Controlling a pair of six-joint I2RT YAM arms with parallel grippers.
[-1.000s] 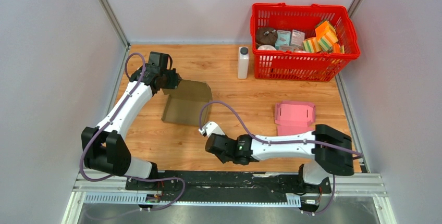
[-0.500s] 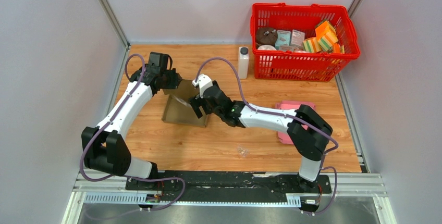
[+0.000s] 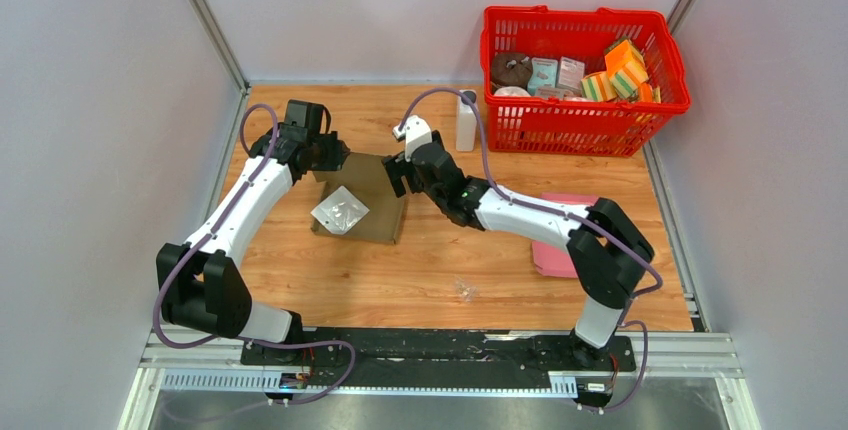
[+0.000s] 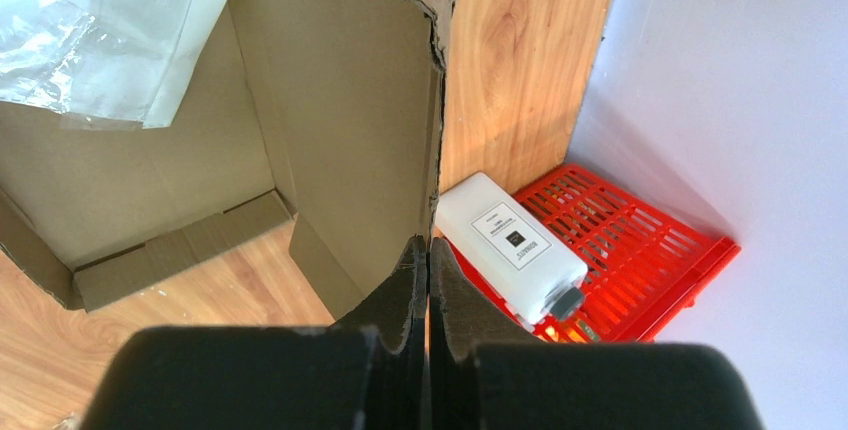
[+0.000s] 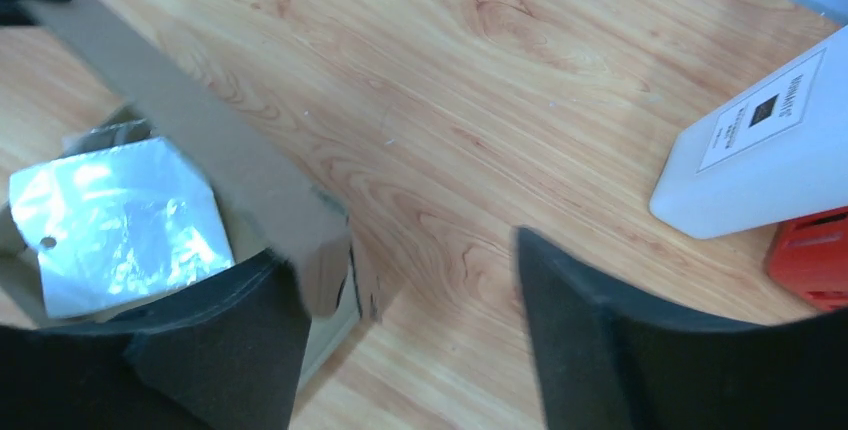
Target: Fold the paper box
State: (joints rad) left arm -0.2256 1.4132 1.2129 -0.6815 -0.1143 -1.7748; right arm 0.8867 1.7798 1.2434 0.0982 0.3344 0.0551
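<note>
Two tools meet at your brown paper box [image 3: 362, 200], which sits open on the counter [image 3: 430, 270] left of centre, with a clear plastic bag [image 3: 340, 213] lying inside it. Your left tool [image 4: 430, 262] is pressed together on the edge of an upright wall at the box's far left corner, pinching the card. Your right tool [image 5: 410, 300] stands spread at the box's far right corner, the wall's end just beside one finger; contact there is unclear. A white bottle [image 3: 466, 120] stands beside the red basket [image 3: 585, 110], well apart from the box.
</note>
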